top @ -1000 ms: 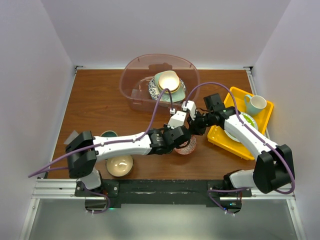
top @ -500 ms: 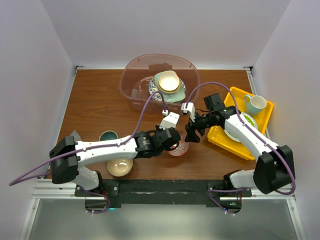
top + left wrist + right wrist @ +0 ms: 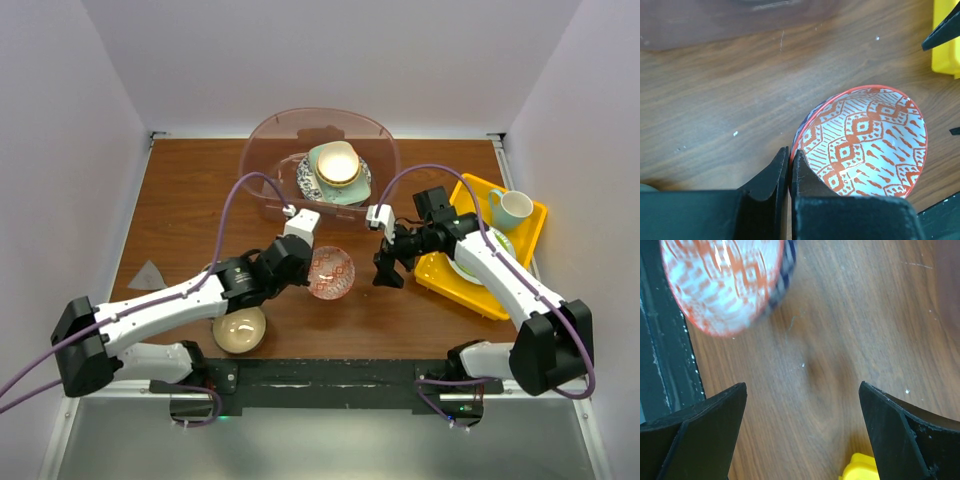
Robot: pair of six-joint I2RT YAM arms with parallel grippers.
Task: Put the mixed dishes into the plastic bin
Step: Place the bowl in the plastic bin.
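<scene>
Left hand [image 3: 790,159] pinches the bowl [image 3: 865,140] rim mid-frame; I'd lift it well clear of the bin [image 3: 262,150] wall, upper centre (right hand [image 3: 388,268] spread, empty).

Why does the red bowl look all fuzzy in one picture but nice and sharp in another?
Right wrist view: the red-patterned bowl is smeared and soft and its pattern is hard to read, while the wooden table under it looks sharper. Left wrist view: the same bowl is crisp, every zigzag clear. Top view: the tan bowl near the front edge is clearly visible, with only small highlights.
</scene>
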